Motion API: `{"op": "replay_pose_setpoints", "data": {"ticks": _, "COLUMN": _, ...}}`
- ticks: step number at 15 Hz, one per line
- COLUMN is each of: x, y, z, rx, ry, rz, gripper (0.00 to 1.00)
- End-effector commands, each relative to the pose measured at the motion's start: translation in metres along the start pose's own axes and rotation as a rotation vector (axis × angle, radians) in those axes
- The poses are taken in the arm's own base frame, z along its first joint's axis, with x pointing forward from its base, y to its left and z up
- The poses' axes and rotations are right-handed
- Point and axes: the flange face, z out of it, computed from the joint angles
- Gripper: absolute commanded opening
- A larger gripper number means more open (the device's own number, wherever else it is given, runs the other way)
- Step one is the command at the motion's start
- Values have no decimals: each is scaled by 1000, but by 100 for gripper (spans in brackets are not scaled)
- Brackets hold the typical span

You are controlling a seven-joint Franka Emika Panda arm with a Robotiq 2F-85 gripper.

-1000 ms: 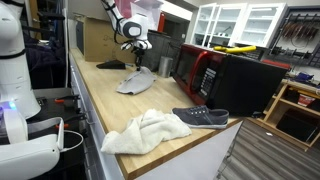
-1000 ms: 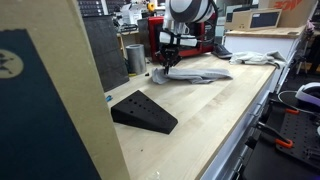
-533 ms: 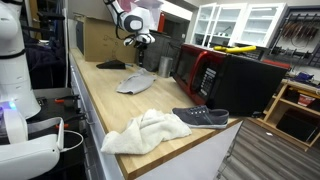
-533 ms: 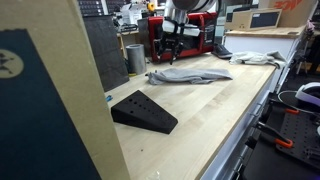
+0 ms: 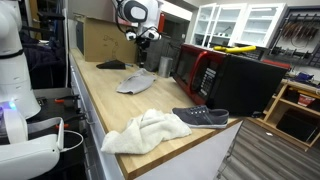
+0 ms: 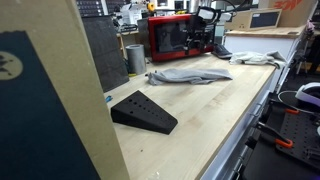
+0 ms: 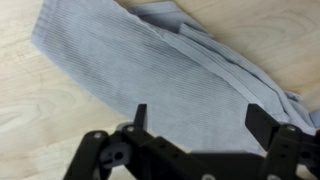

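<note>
A grey ribbed cloth (image 7: 150,60) lies crumpled flat on the wooden counter (image 5: 100,100); both exterior views show it (image 5: 133,82) (image 6: 190,74). My gripper (image 7: 200,118) hangs well above it, open, and the wrist view shows only cloth far below between its two dark fingertips (image 7: 140,115). In an exterior view the gripper (image 5: 143,40) is high over the far end of the counter, clear of the cloth. It holds nothing.
A black wedge (image 6: 145,111) sits on the counter, with a metal cup (image 6: 134,57) and a red microwave (image 6: 175,38) behind the cloth. A white towel (image 5: 147,130) and a dark shoe (image 5: 200,117) lie at the other end.
The gripper was shut low on the grey cloth. It has opened and risen clear. The cloth stays lying on the counter.
</note>
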Motion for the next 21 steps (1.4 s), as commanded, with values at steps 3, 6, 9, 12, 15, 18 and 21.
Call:
{"op": "replay_pose_setpoints", "data": {"ticks": 3, "x": -5, "y": 46, "z": 51, "rx": -114, "ry": -62, "rz": -58, "gripper": 58}}
{"op": "replay_pose_setpoints", "data": {"ticks": 6, "x": -5, "y": 55, "z": 81, "rx": -169, "ry": -77, "rz": -87, "gripper": 35}}
{"op": "replay_pose_setpoints", "data": {"ticks": 9, "x": -6, "y": 56, "z": 101, "rx": -196, "ry": -81, "rz": -111, "gripper": 14}}
{"op": "replay_pose_setpoints", "data": {"ticks": 12, "x": -19, "y": 46, "z": 100, "rx": -199, "ry": -106, "rz": -132, "gripper": 0}}
{"op": "replay_pose_setpoints", "data": {"ticks": 15, "x": -40, "y": 45, "z": 104, "rx": -243, "ry": -164, "rz": -182, "gripper": 0}}
{"op": "replay_pose_setpoints", "data": {"ticks": 18, "x": -62, "y": 46, "z": 104, "rx": -282, "ry": -215, "rz": -225, "gripper": 0}}
{"op": "replay_pose_setpoints", "data": {"ticks": 21, "x": -82, "y": 43, "z": 102, "rx": -278, "ry": -252, "rz": -265, "gripper": 0}}
